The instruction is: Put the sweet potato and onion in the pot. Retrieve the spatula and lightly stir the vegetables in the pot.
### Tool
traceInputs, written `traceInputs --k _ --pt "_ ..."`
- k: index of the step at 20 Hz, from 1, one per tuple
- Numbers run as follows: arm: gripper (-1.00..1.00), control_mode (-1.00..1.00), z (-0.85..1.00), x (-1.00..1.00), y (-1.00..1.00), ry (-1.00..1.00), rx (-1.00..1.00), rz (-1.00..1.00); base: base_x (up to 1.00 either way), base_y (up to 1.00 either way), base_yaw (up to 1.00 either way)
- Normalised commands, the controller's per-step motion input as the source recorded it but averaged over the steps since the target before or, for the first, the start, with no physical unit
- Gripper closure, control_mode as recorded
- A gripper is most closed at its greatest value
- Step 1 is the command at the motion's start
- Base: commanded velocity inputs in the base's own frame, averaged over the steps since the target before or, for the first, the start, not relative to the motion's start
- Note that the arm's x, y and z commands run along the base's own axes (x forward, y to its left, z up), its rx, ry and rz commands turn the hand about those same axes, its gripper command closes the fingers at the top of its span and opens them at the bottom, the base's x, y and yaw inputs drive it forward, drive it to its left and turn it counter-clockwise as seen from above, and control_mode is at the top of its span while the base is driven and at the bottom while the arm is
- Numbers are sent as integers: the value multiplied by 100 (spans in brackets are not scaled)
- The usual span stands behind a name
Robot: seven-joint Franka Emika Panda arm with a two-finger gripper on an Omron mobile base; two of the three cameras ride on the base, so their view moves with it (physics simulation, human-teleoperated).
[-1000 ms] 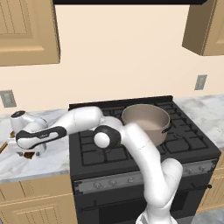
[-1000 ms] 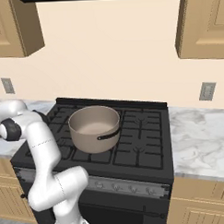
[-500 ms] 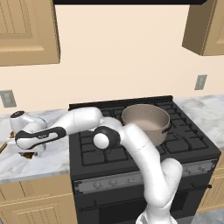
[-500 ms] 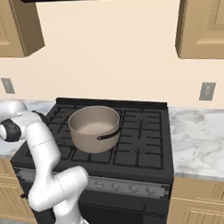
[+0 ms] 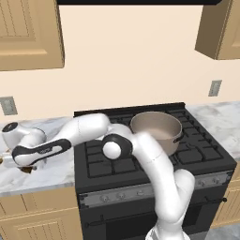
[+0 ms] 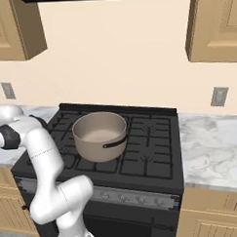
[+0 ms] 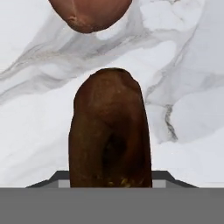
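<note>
The arm reaches far out to its left, low over the marble counter [image 5: 56,176] beside the stove [image 5: 154,154], with the gripper [image 5: 21,165] down at the counter's surface. In the hand view the sweet potato [image 7: 109,131] lies straight ahead of the hand, a dark brown oblong lump running lengthwise away from the camera, its near end at the bottom of the view where the finger tips [image 7: 50,180] just peek out on either side of it. The fingers flank the sweet potato, but whether they press on it or stand a little off it cannot be told. Just beyond the far end of the sweet potato, apart from it by a strip of bare marble, sits the onion [image 7: 89,15], reddish and rounded, cut off by the top edge of the view. The pot [image 6: 99,135] stands on the stove, well away from the hand toward the arm's base, its pale inside showing and a dark handle [image 6: 114,143] on its side.
</note>
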Motion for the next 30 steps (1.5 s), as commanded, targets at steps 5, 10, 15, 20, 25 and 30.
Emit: traceInputs --k 5,10,15,20,25,30 --pt "100 -100 28 -100 -24 -20 5 0 0 0 0" --pt "100 -100 51 -91 -37 -12 5 0 0 0 0" --pt "100 -100 78 -59 -53 -2 8 0 0 0 0" --pt "100 -100 75 -19 -70 -1 7 0 0 0 0" --pt "100 -100 30 -12 -88 -20 4 -4 0 0 0" --pt "100 -100 0 -48 -100 -30 13 -3 0 0 0"
